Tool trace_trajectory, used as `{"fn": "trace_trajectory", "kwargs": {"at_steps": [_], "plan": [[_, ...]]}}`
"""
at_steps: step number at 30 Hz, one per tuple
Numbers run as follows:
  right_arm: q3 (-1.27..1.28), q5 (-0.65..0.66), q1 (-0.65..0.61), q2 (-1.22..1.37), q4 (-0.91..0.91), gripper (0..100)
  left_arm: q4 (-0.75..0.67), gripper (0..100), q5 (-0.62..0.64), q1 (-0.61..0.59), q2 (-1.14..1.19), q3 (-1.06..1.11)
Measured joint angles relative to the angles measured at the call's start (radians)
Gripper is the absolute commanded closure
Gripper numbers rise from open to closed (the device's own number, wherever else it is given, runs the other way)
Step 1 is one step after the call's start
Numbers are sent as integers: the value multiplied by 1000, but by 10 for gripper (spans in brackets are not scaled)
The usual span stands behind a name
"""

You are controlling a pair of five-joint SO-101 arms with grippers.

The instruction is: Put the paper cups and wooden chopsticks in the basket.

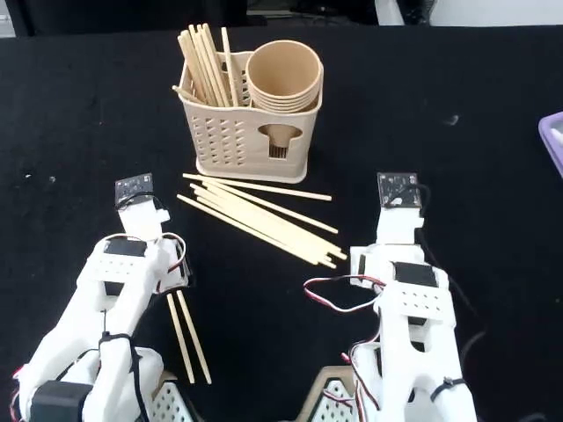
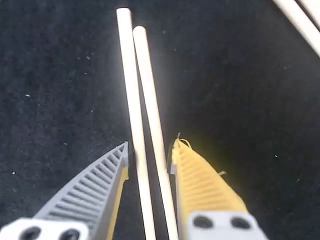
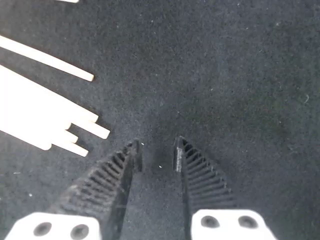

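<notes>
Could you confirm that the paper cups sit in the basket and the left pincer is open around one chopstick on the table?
Not quite: the left wrist view shows the left pincer open around two chopsticks, not one. The paper cups do sit in the basket.

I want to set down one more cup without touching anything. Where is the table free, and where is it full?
Free: the table right of the basket, up to the purple thing at the edge, and left of the basket. Crowded: the loose chopsticks between basket and arms, and two chopsticks inside the open left gripper.
</notes>
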Motion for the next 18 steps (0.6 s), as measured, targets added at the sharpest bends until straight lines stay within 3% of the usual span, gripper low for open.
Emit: {"fn": "trace_trajectory", "kwargs": {"at_steps": [9, 12, 18], "plan": [[0, 0, 0, 0, 0, 880, 107, 877, 0, 6, 0, -15], [0, 0, 0, 0, 0, 880, 97, 973, 0, 9, 0, -9], [0, 0, 0, 0, 0, 880, 32, 970, -2, 14, -9, 21]]}}
